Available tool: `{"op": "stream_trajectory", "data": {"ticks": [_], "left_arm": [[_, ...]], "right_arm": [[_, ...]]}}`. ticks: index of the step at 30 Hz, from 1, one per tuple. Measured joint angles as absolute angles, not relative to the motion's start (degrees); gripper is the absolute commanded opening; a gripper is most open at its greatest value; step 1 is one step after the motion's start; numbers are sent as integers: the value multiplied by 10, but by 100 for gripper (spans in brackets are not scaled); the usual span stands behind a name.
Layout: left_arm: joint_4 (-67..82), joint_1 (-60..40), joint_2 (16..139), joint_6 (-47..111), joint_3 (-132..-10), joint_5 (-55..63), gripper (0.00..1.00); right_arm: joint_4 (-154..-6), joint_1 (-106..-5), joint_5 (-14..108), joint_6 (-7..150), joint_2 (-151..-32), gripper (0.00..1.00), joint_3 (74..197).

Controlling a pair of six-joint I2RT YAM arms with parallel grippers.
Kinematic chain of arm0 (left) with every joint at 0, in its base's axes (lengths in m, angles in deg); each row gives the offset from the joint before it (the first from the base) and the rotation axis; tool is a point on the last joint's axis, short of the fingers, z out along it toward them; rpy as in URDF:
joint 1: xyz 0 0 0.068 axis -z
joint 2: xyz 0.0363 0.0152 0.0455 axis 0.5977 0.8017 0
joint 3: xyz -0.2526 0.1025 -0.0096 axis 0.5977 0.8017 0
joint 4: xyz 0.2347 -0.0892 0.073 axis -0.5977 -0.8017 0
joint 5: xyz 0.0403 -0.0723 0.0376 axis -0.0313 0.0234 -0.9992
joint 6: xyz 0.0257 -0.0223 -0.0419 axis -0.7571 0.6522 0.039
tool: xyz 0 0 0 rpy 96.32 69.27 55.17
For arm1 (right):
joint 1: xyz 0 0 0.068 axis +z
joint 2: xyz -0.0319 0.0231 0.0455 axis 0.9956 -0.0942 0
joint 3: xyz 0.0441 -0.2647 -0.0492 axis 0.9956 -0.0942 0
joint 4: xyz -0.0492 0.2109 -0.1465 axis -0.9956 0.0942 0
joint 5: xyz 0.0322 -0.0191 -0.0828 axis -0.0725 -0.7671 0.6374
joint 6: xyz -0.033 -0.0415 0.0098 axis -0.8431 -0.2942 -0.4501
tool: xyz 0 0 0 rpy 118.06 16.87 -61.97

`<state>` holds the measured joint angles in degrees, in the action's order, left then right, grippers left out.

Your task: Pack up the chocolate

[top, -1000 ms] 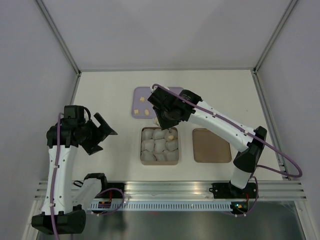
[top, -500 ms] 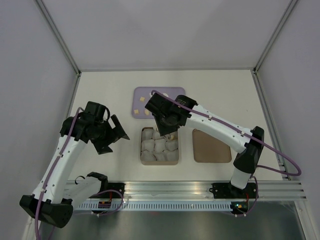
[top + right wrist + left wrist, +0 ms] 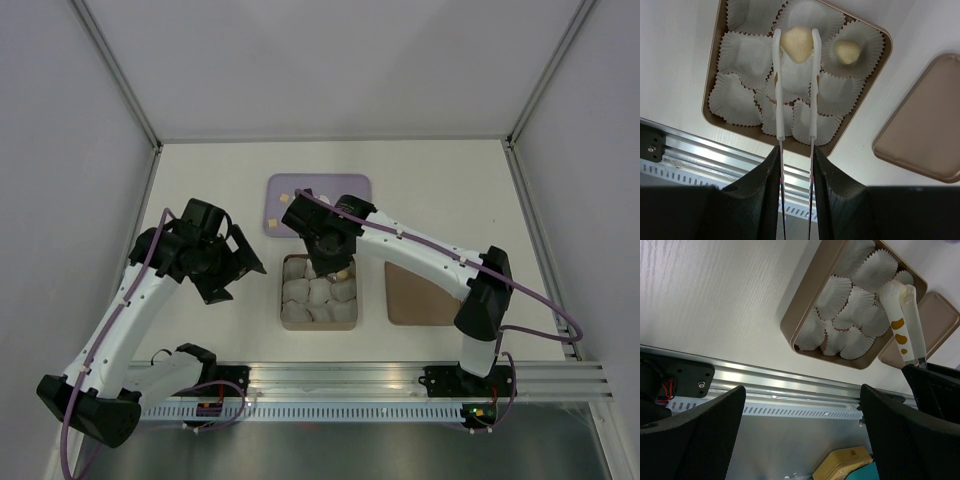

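right gripper point(image 3: 796, 34) is narrow, its two long white fingers point(image 3: 776, 80) pinched on one pale chocolate point(image 3: 797, 46) right at the tips. the chocolate is a roundish lump with no clear long axis, so its heading cannot be told. the fingers press its left and right sides in the right wrist view. it sits over the box point(image 3: 710, 95), above the middle cup point(image 3: 807, 12) of the row farthest from the wrist camera. cannot tell if it touches the paper.

second piece point(image 3: 847, 51), also pale and lumpy, lies inside the corner cup just right of the held one. it is apart from the fingers and has no clear axis either. the other cups point(image 3: 735, 100) in view hold nothing.

top view: the right gripper is over the far side of the box point(image 3: 318, 323). at least three loose pieces point(image 3: 285, 198) lie on the purple tray point(image 3: 350, 185) beyond the box, apart from each other. lid point(image 3: 420, 295) lies flat on the table point(image 3: 220, 180) just right of the box, not touching it.

left gripper point(image 3: 802, 390) is wide, with nothing between its black fingers point(image 3: 705, 425). it hangs left of the box, clear of it, and its camera looks down on the box's near corner and the right gripper's white fingers.
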<state>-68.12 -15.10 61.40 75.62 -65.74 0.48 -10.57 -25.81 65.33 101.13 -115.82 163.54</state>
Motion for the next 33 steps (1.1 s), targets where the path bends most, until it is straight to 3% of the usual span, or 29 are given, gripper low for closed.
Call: {"op": "stream_trajectory", "data": {"ticks": [33], "left_arm": [[-683, -151, 612, 759, -657, -1, 100]], "right_arm": [[-136, -266, 646, 992, -1206, 15, 1619]]}}
